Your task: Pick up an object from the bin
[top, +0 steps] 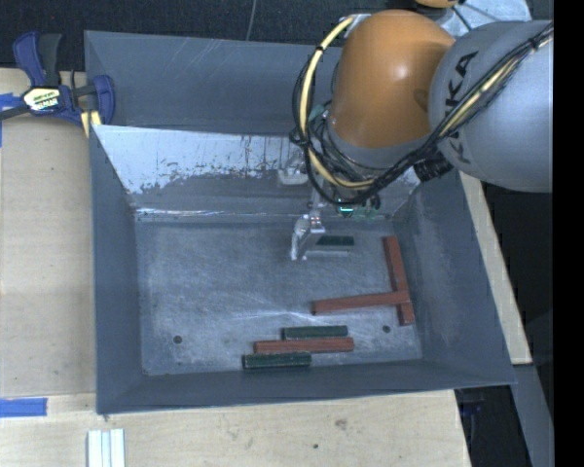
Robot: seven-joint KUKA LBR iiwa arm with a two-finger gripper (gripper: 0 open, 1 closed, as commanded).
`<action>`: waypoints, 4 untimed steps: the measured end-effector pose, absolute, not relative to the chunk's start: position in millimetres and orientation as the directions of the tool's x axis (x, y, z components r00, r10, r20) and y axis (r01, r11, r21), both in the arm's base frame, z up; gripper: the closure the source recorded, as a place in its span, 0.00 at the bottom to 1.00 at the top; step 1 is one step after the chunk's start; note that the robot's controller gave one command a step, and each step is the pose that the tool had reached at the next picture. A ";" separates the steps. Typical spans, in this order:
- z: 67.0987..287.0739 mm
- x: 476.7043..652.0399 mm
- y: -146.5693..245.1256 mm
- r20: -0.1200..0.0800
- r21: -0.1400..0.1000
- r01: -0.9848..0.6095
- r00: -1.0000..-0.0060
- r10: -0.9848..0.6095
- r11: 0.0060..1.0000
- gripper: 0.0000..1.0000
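Observation:
My gripper (305, 241) hangs below the orange wrist cover, low over the back middle of the bin floor. A short dark green stick (335, 244) lies flat just to its right, close beside it; I cannot tell whether they touch. A reddish-brown stick (397, 272) runs front to back further right, and another reddish-brown stick (358, 304) lies crosswise in front of the gripper, meeting the first near its front end.
Near the front wall lie three more sticks close together: a dark green one (314, 333), a reddish-brown one (304, 345) and a dark green one (276, 361). The arm and its cables cover the bin's back right corner.

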State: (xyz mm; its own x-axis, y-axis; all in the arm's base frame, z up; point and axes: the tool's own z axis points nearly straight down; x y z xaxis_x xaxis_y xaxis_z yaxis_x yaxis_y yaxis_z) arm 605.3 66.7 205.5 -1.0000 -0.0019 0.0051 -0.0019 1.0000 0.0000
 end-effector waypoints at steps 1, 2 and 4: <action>210.6 606.9 66.4 -0.004 0.001 0.000 -1.000 0.000 1.000 0.00; 165.1 537.1 4.3 -0.004 -0.001 -0.124 -0.992 -0.124 0.992 0.00; 119.0 520.7 -8.8 -0.002 0.000 -0.056 -0.998 -0.056 0.998 0.00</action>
